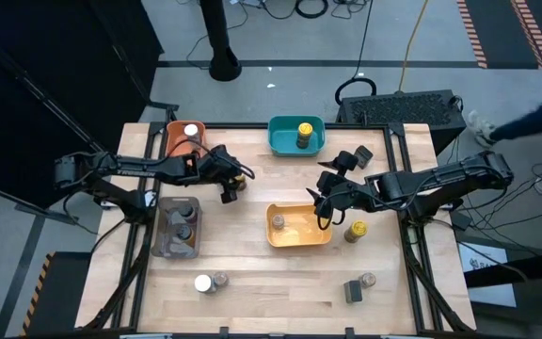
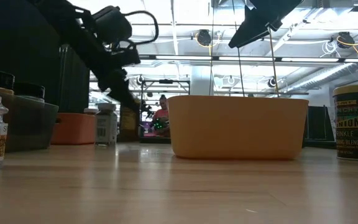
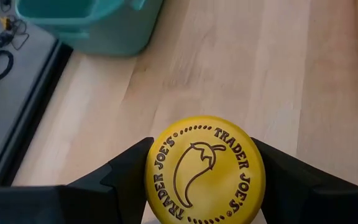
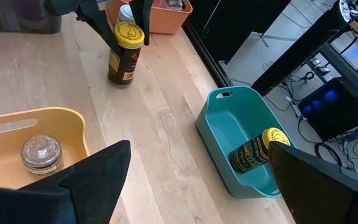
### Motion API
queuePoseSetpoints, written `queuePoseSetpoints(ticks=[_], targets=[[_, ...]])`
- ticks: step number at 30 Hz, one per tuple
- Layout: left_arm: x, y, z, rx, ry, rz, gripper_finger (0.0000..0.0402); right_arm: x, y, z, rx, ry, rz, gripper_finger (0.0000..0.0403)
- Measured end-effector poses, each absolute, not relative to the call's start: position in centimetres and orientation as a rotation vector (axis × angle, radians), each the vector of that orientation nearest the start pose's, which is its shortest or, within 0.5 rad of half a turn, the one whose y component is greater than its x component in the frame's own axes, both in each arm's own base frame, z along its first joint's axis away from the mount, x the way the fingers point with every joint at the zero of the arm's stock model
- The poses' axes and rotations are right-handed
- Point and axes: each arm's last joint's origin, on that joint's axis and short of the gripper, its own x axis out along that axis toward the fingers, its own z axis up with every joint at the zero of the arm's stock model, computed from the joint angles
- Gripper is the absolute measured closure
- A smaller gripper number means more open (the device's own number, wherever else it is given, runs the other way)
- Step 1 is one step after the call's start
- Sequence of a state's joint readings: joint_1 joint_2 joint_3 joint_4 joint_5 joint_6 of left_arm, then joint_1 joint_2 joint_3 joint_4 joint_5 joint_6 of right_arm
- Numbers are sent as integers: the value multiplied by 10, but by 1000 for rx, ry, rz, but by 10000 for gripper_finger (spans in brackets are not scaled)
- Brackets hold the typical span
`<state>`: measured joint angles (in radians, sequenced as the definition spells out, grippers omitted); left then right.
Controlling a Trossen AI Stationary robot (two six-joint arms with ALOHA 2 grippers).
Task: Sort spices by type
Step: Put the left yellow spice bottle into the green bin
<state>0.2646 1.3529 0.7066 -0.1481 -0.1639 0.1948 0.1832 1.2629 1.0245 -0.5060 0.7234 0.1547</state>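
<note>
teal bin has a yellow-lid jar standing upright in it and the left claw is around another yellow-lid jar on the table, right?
Right. The jar in the teal bin stands upright; the high view shows it. The rest holds: the left claw is around another yellow-lid jar standing on the table.

Wooden table (image 1: 252, 268) bearing orange (image 1: 179, 138), teal (image 1: 288, 144), yellow (image 1: 280, 237) and grey bins (image 1: 163, 235), with spice jars (image 1: 356, 231) scattered between.
</note>
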Motion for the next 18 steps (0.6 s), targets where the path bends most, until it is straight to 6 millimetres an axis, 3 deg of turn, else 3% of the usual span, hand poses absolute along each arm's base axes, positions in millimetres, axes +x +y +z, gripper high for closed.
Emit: queuePoseSetpoints(ticks=[8,18], targets=[[269,68,224,163,732,311,162,257,29,295,-176,639,-542,39],[298,71,305,188,499,328,162,243,24,291,-154,728,-584,39]])
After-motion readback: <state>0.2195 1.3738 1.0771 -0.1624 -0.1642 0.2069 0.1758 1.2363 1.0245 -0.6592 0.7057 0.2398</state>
